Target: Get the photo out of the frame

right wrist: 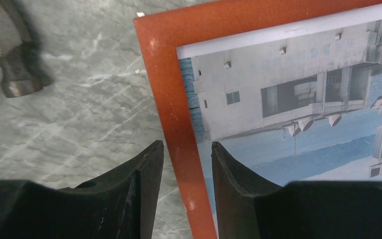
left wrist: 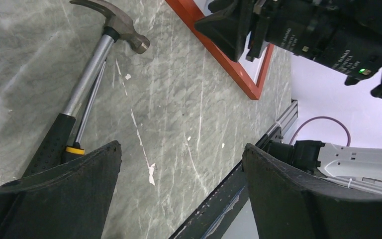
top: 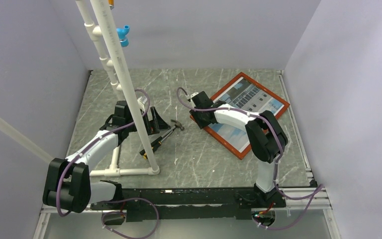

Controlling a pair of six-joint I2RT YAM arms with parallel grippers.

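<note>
Room lies open on the table (left wrist: 189, 99) left of the frame (right wrist: 171, 99), which sits far right with the photo (right wrist: 288, 99) inside it. Right gripper (right wrist: 186, 147) reaches low over the frame's left edge, fingers a little apart, one on each side of the red bar, not squeezing it. Left gripper (left wrist: 181, 146) hangs spread wide, holding nothing. Hammer (left wrist: 87, 84) lies between the arms, near a white pipe (top: 128, 89).

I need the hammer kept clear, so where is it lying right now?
In the top view the hammer lies mid-table, between the white pipe stand on its left and the frame on its right, head pointing toward the frame.
</note>
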